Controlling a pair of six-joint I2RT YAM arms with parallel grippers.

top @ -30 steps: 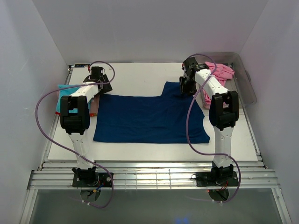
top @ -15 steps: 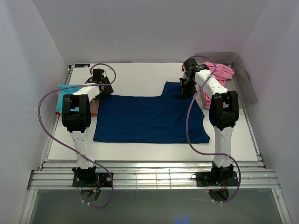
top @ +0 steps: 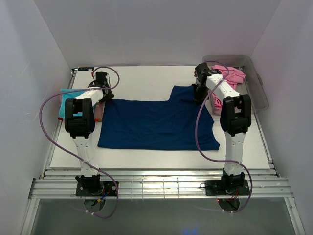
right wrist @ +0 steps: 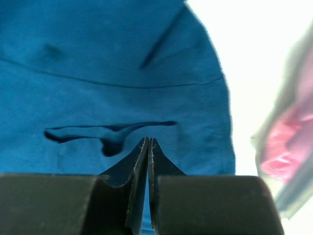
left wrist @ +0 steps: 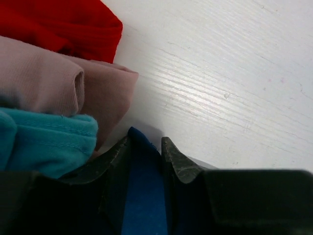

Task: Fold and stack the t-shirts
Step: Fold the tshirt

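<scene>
Since the earlier view, the left wrist is tucking back and down onto the far-left corner of the cloth, and the right wrist is dropping a little nearer onto the far-right flap.

Starting at the left, the turquoise t-shirt [left wrist: 49,139] is lying folded in a pile at the table's [top: 146,78] left edge, with a beige cloth [left wrist: 44,83] and a red cloth [left wrist: 58,24] in the same pile. Just beside that pile, the left gripper [left wrist: 145,149] is sitting with its jaws drawn in around a tongue of blue cloth, so it is evidently about to grip the corner of the navy t-shirt [top: 156,125].

That shirt is lying flat across the middle of the table, its long axis running left to right. Its body is spreading toward the arm bases from both sets of jaws.

At the far-right flap, the right gripper [right wrist: 148,142] is moving tip-down just above the fabric with its jaws pressed almost together. A pucker is showing just ahead of the tips, but I cannot tell whether any cloth is actually caught between them.

Further right, the pink t-shirt [top: 230,76] is lying crumpled in the clear tub [top: 259,83].

Each arm is standing at its own far corner, so the coming fold is probably depending on carrying that far edge toward the near edge.
</scene>
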